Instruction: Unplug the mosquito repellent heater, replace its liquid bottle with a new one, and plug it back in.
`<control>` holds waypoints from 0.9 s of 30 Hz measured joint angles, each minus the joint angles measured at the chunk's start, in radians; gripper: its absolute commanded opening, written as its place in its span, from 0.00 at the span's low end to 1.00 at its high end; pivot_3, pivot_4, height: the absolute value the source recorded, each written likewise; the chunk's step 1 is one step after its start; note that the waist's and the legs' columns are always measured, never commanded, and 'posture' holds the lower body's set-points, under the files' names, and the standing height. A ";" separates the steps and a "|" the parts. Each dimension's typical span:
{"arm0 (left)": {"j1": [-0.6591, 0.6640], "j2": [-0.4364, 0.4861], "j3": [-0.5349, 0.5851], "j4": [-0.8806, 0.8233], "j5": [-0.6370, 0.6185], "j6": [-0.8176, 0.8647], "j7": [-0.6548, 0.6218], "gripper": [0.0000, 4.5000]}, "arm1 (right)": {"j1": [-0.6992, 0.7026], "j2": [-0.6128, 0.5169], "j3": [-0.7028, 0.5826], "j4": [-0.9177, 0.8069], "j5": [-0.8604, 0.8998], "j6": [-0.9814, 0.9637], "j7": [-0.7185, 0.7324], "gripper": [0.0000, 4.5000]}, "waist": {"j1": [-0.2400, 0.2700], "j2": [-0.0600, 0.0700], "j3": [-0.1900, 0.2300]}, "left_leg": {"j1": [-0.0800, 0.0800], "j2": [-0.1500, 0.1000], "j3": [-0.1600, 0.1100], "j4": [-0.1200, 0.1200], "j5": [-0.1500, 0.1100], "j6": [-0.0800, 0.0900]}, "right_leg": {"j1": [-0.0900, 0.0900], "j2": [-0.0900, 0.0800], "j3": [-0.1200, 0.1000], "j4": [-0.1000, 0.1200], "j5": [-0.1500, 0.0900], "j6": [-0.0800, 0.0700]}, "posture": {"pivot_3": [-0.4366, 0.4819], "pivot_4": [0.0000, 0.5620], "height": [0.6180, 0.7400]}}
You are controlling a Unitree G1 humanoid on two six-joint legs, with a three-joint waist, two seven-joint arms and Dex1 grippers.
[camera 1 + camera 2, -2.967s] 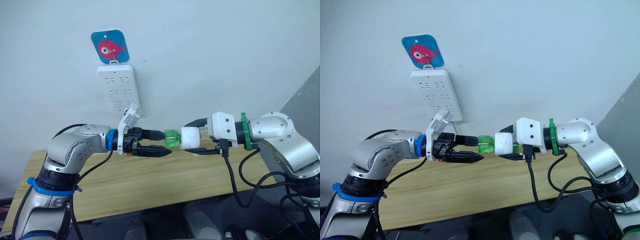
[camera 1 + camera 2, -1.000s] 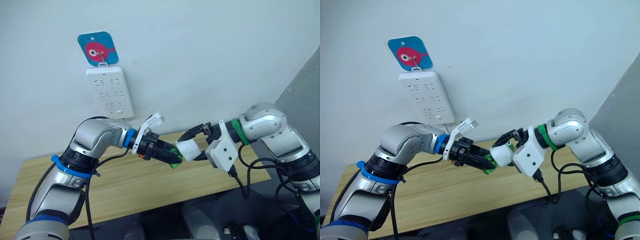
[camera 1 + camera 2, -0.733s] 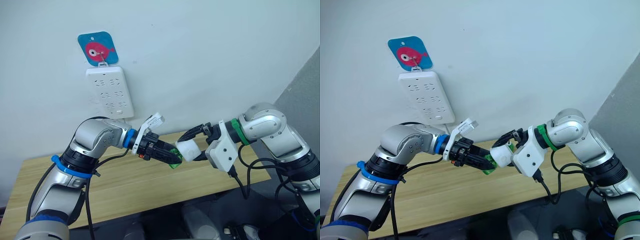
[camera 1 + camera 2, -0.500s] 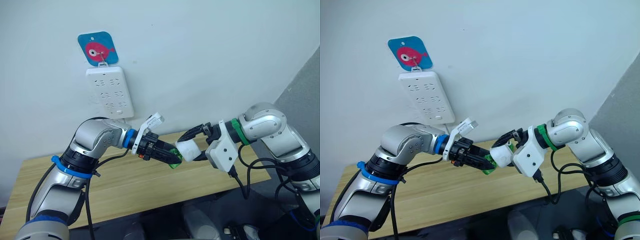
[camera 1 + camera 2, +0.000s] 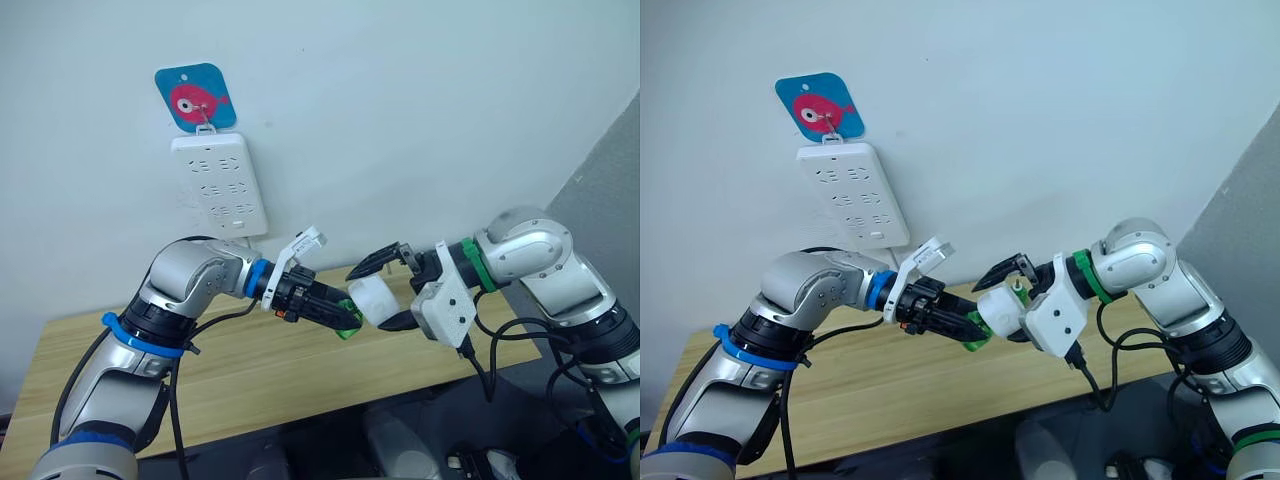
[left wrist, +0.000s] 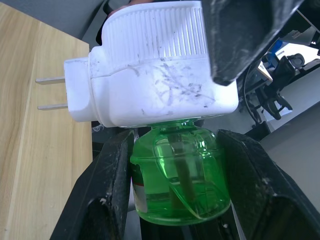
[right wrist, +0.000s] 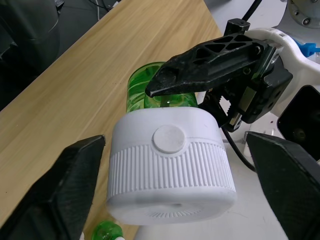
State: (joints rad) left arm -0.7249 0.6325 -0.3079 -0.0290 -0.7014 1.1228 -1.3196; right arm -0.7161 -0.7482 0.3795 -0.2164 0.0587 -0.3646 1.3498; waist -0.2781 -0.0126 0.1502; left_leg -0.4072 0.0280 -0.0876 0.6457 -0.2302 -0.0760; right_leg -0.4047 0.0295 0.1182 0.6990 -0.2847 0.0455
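Note:
The mosquito repellent heater (image 5: 369,297), a small white rounded unit with two metal prongs (image 6: 50,93), sits on a green liquid bottle (image 6: 179,181) in mid-air above the table. My left gripper (image 5: 338,317) is shut on that bottle, one black finger (image 6: 111,192) on each side. My right gripper (image 7: 175,142) is open: its fingers (image 7: 67,182) stand spread on both sides of the heater's ribbed body (image 7: 170,172) without touching it. One right finger (image 5: 376,262) sits above the heater, the other below it.
A tall white power strip (image 5: 221,184) hangs on the wall under a blue fish hook (image 5: 196,96), up and left of the grippers. The wooden table (image 5: 250,372) lies below both arms. Another green bottle (image 7: 107,231) shows at the edge of the right wrist view.
My right gripper has opened and let go of the heater, which it held half a second ago. The left gripper still holds the green bottle with the heater on it.

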 measured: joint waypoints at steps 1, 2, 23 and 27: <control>0.004 0.000 0.001 0.000 0.000 -0.001 0.001 0.51 | 0.001 -0.004 0.000 0.001 0.000 -0.003 0.000 1.00 | 0.000 0.000 0.000 | 0.000 0.000 0.000 0.000 0.000 0.000 | 0.000 0.000 0.000 0.000 0.000 0.000 | 0.16 0.14 1.00; 0.007 -0.001 0.001 0.000 -0.001 -0.001 0.003 0.51 | 0.002 -0.011 0.000 0.001 -0.001 -0.005 0.000 1.00 | 0.000 0.000 0.000 | 0.000 0.000 0.000 0.000 0.000 0.000 | 0.000 0.000 0.000 0.000 0.000 0.000 | 0.16 0.14 1.00; 0.310 -0.227 0.258 -0.136 0.086 -0.417 0.363 0.51 | 0.409 -0.185 -0.465 -0.188 0.203 0.763 -0.290 1.00 | 0.017 0.000 -0.001 | 0.001 -0.001 0.002 0.000 0.000 0.000 | 0.002 -0.002 0.002 0.001 0.000 0.000 | 0.16 0.17 1.00; 0.366 -0.266 0.244 -0.170 0.162 -0.560 0.417 0.51 | 0.470 -0.046 -0.599 -0.385 0.436 1.140 -0.487 1.00 | 0.019 0.000 -0.002 | 0.004 -0.001 0.003 0.000 0.000 0.000 | 0.004 -0.001 0.003 0.001 0.000 0.001 | 0.15 0.17 1.00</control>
State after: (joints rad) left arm -0.3588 0.3665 -0.0642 -0.1986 -0.5394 0.5630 -0.9028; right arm -0.2459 -0.7940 -0.2193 -0.6015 0.4947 0.7750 0.8625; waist -0.2593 -0.0128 0.1484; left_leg -0.4035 0.0267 -0.0843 0.6454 -0.2304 -0.0757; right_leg -0.4008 0.0284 0.1214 0.6997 -0.2850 0.0461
